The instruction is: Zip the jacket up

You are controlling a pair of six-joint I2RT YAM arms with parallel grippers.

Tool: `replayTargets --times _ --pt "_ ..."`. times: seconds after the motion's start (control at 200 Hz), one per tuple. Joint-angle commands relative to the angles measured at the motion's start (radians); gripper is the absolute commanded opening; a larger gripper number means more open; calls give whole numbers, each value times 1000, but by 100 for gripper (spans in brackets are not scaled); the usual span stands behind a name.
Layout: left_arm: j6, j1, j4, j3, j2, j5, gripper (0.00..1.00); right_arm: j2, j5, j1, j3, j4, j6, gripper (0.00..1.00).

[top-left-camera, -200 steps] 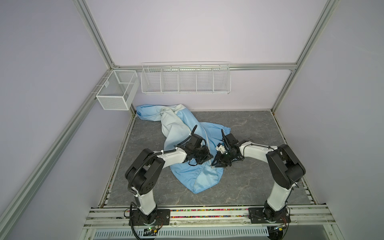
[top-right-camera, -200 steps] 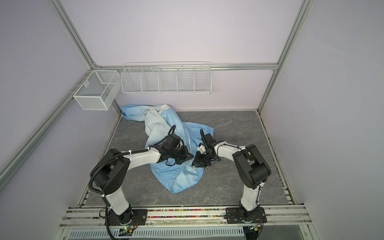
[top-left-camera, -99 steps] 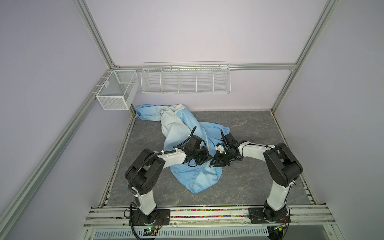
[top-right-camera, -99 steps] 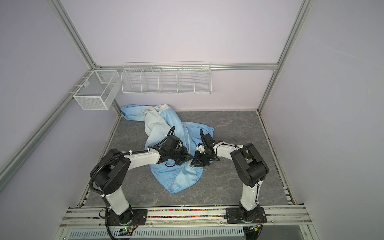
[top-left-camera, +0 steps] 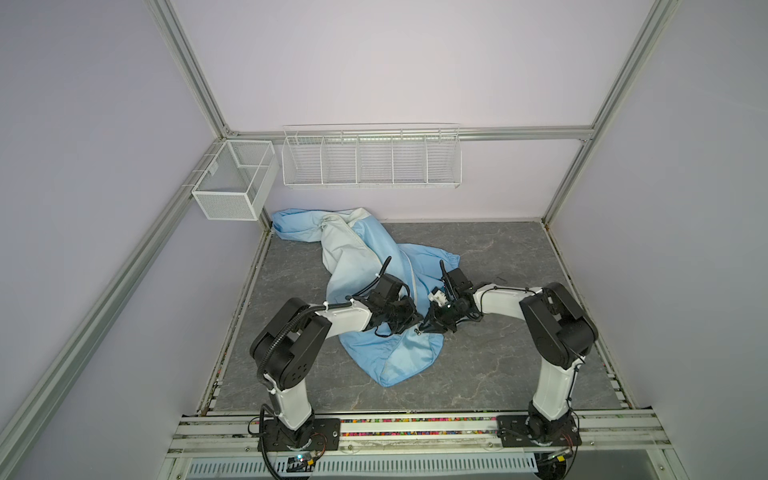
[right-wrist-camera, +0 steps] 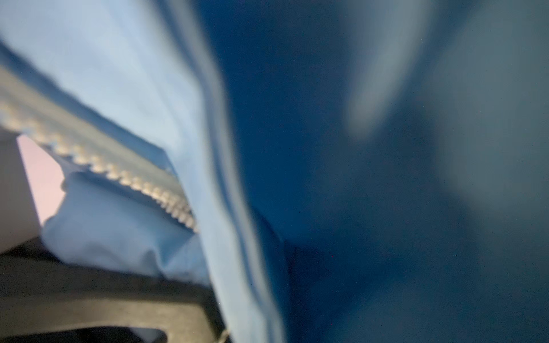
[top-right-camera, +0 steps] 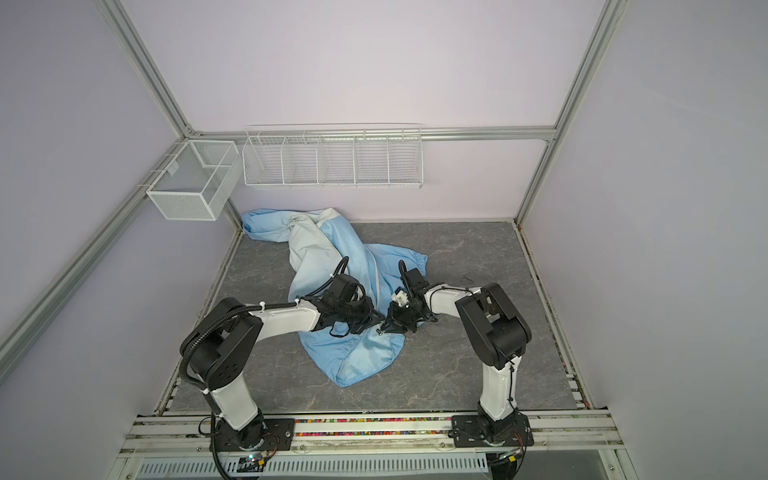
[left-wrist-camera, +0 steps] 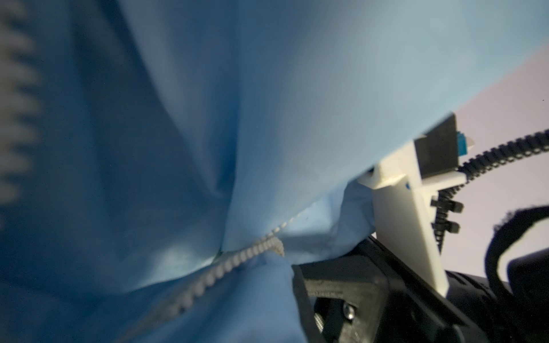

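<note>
Jaws (2 pairs, close together) on jacket (top-left-camera: pixel 399 353)

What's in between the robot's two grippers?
Only a fold of the jacket. In both top views the left gripper and right gripper almost meet, tip to tip, over it.

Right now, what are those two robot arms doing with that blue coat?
They are handling a thin light-blue fabric jacket crumpled on the grey marbled tabletop. The left claw is shut on the cloth by the cream zipper teeth. The right claw pokes in right beside it, its grip hidden. The teeth there are not joined yet.
</note>
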Motion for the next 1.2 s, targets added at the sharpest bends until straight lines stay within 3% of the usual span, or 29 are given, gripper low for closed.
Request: replayTargets --times 0.0,0.155,0.46,0.915,1.195 --pt "-12 2 3 -14 -28 -13 0 19 -17 3 -21 60 31 13" --pt "-8 19 -13 -28 -63 -19 0 14 -29 1 -30 85 48 7" --pt "84 94 -202 -29 -175 -63 0 -53 2 -7 -37 23 5 7" --pt "135 52 -211 189 31 -16 0 -60 34 -8 -54 -50 -57 7" --pt "135 46 -254 206 146 -16 0 -65 36 -8 -52 -55 -63 10"
